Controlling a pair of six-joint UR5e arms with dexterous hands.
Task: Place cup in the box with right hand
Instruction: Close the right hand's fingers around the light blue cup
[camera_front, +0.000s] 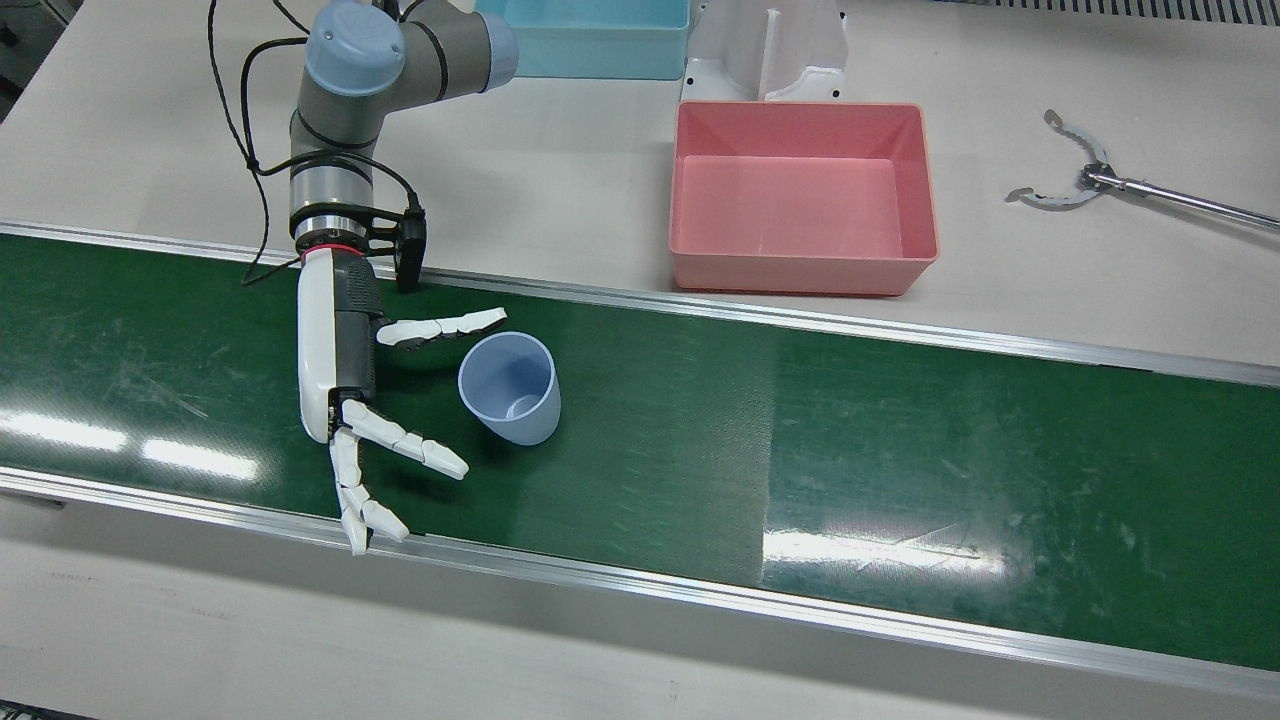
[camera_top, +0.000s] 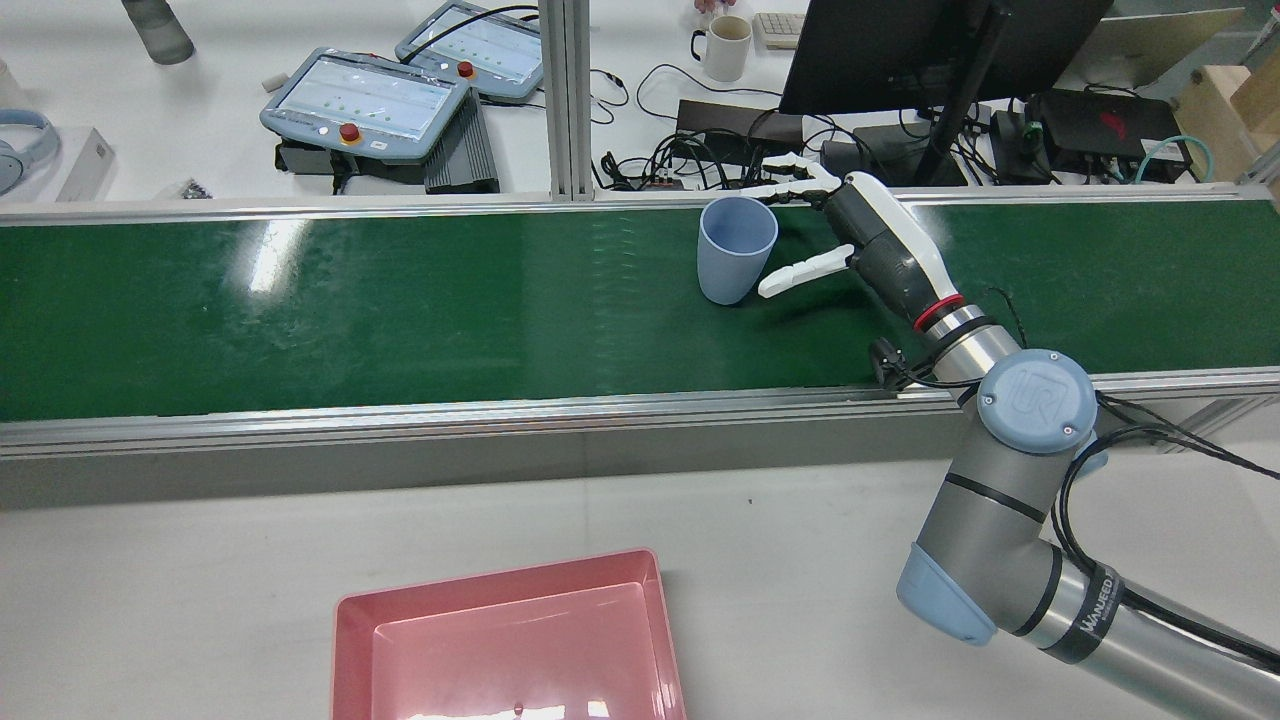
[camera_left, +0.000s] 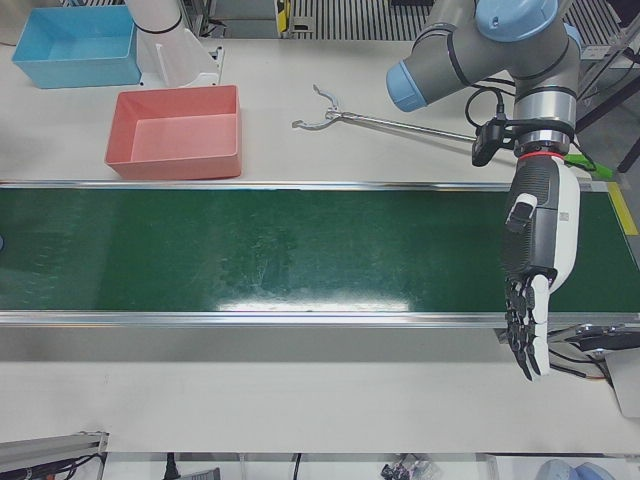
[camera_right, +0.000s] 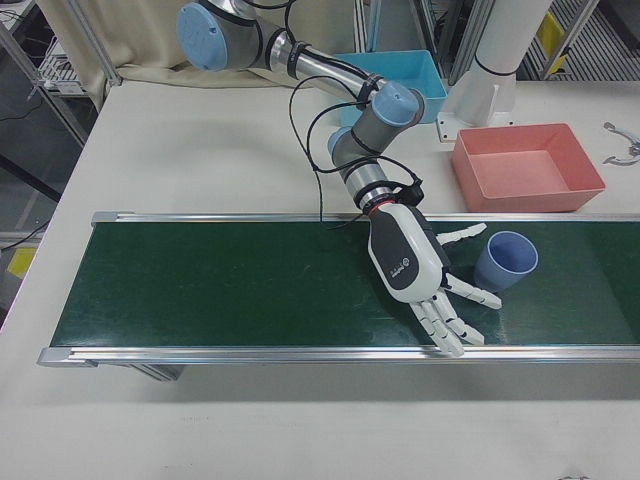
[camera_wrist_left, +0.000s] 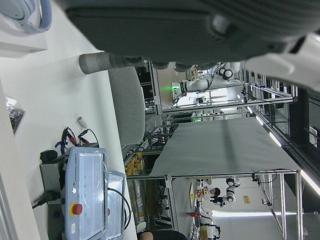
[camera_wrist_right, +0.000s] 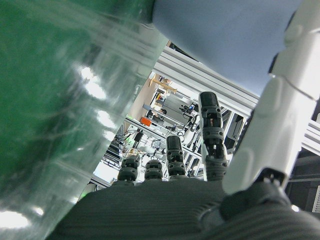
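Note:
A pale blue cup (camera_front: 508, 388) stands upright on the green conveyor belt (camera_front: 900, 450), mouth up. My right hand (camera_front: 345, 380) lies low on the belt just beside it, open, with the thumb behind the cup and the other fingers spread in front, none touching it. The rear view shows the same cup (camera_top: 737, 248) with the right hand (camera_top: 860, 240) to its right. The cup (camera_wrist_right: 225, 35) fills the top of the right hand view. A pink box (camera_front: 805, 195) sits empty on the table behind the belt. My left hand (camera_left: 535, 270) hangs open over the belt's far end, holding nothing.
A blue bin (camera_front: 590, 40) and a white pedestal (camera_front: 765, 50) stand behind the pink box. A metal reacher tool (camera_front: 1090, 180) lies on the table to its right. Beyond the belt, the rear view shows teach pendants (camera_top: 365, 100), cables and a monitor.

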